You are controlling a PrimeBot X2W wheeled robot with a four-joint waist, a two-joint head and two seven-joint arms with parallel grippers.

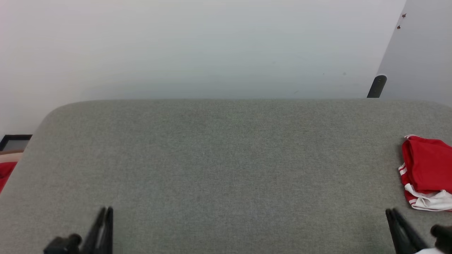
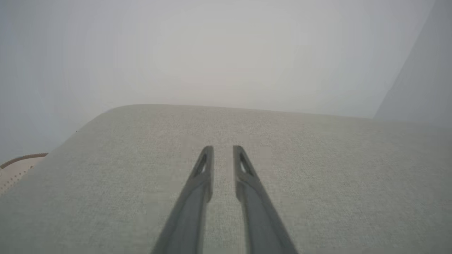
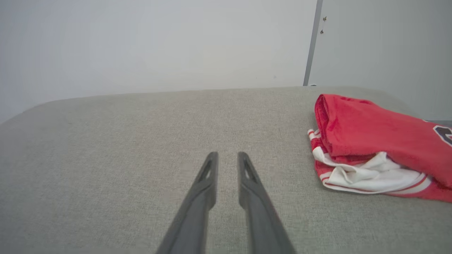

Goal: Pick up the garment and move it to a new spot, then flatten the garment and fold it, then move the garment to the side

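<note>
The garment (image 1: 427, 169) lies folded in a red bundle with white striped trim at the far right edge of the grey fabric-covered table (image 1: 226, 158). The right wrist view has the garment (image 3: 374, 141) to the right of my right gripper (image 3: 227, 155), apart from it. My right gripper (image 1: 390, 211) hovers above the table at the front right, fingers a narrow gap apart and empty. At the front left is my left gripper (image 1: 107, 210), and the left wrist view shows this left gripper (image 2: 223, 150) narrowly open over bare fabric, holding nothing.
A pale wall runs behind the table's rounded far edge. A black post (image 1: 377, 86) stands behind the far right corner. Past the left edge sit a dark frame (image 1: 14, 141) and something red (image 1: 5, 174); a beige basket rim (image 2: 17, 169) shows there too.
</note>
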